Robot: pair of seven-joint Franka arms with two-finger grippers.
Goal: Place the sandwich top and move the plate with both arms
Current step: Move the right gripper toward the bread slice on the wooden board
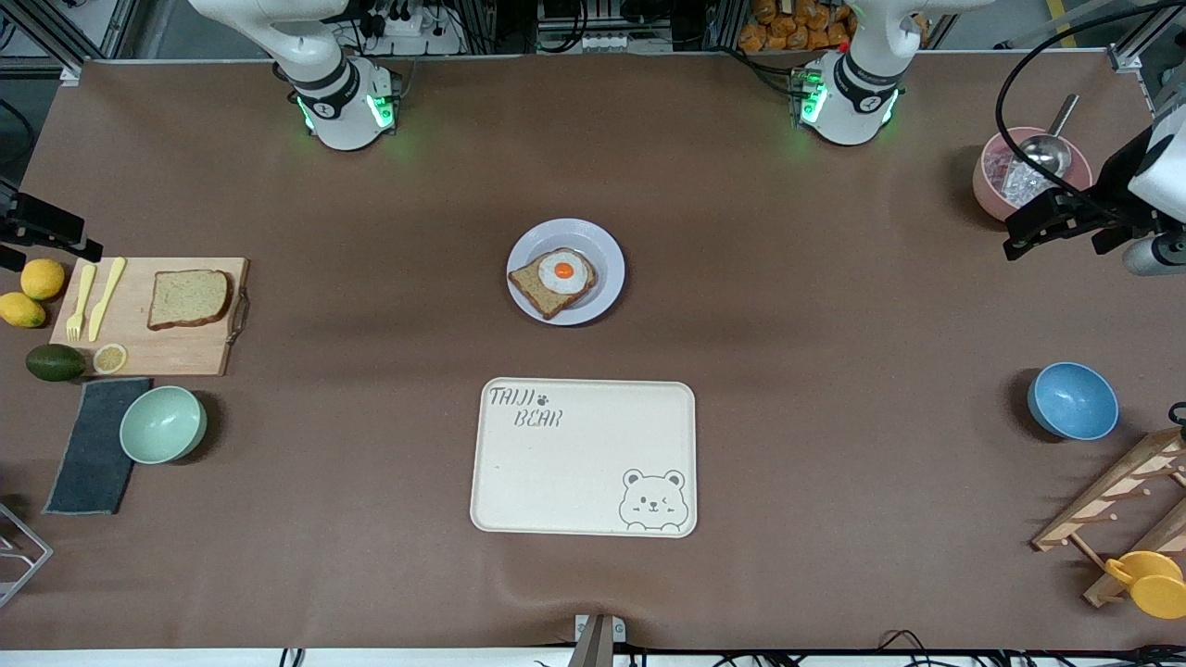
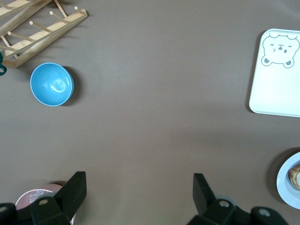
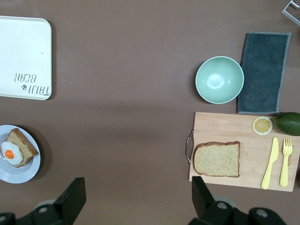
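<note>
One pink tub (image 2: 35, 197) under left tool (image 2: 139, 192), unseen from right wrist.

Plate (image 2: 287, 183) cut by frame edge

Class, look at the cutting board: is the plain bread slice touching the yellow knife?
Apart. The right wrist view shows bare board between the bread slice and the yellow knife; the front view shows that gap too.
</note>
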